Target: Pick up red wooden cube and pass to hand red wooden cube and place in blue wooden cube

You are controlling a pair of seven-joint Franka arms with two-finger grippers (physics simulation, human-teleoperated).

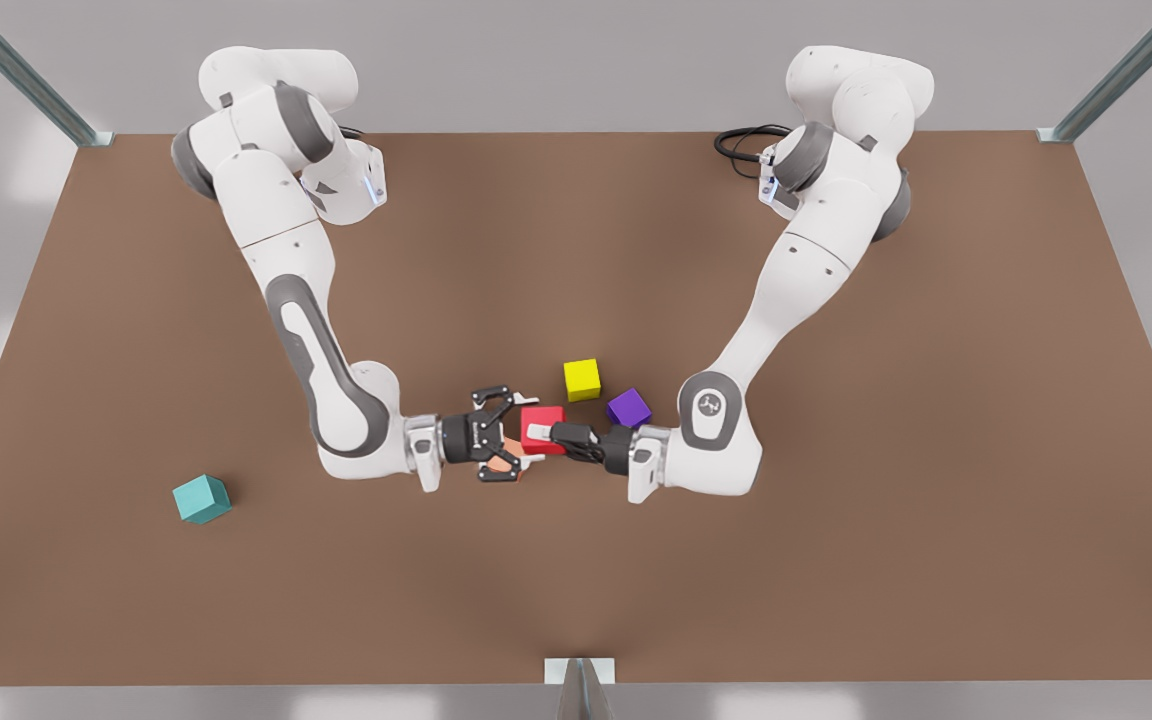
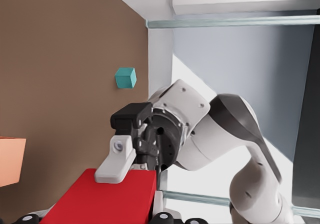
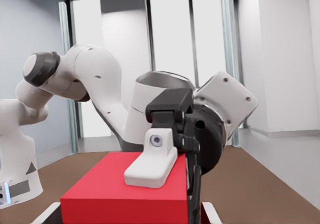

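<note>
I see the small bright red wooden cube point(image 1: 547, 417) level above the brown table point(image 1: 836, 560), its faces square to both arms. The left hand point(image 1: 540, 434) clamps it and the right hand point(image 1: 524, 437) is open around it.

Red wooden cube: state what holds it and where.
The left gripper grips the red wooden cube, one pad on its top face; the right gripper is at the opposite side.

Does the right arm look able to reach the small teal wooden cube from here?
Probably yes: the teal cube sits alone on bare brown table on the right gripper's side, nothing between. The left gripper grips the small red wooden cube beside it.
</note>
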